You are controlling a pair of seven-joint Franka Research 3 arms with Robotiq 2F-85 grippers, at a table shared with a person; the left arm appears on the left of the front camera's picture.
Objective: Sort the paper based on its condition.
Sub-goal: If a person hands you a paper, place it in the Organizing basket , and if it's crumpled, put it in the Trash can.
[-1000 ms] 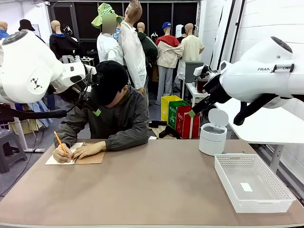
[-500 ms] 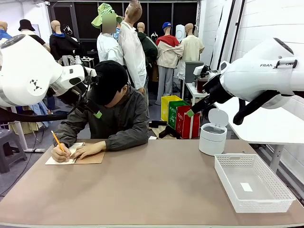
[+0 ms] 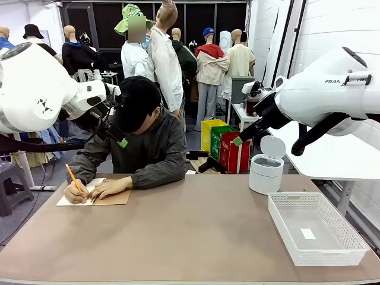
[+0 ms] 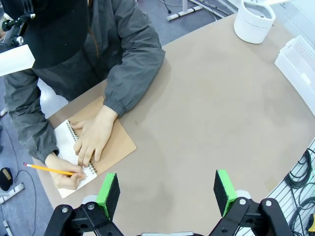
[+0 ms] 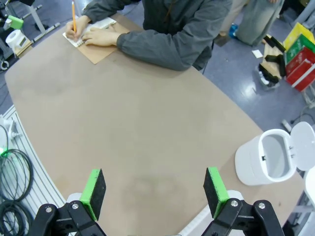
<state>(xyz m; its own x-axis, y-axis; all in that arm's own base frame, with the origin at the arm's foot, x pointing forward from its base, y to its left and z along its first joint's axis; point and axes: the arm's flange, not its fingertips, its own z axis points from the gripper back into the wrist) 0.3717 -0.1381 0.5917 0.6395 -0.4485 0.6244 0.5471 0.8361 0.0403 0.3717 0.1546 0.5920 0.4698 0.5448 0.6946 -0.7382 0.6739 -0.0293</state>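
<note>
At the far left of the table a person writes with a yellow pencil (image 3: 73,176) on the white page (image 4: 63,141) of a spiral notebook with a brown cover (image 4: 120,143). The other hand rests flat on it. The paper as a loose sheet is out of view. My left gripper (image 4: 166,189) hangs open high above the table, to the near side of the notebook, with nothing between its green pads (image 4: 108,189). My right gripper (image 5: 154,186) is open too, high over the table's middle, and holds nothing.
A small white bin (image 3: 265,172) with its lid up stands at the far right of the table. A white slotted basket (image 3: 341,234) sits at the near right, with a small white slip on its floor. Bare brown tabletop (image 3: 190,237) lies between notebook and basket.
Both arms shifted very slightly and then held still. The person's pencil hand moved a little while writing.
</note>
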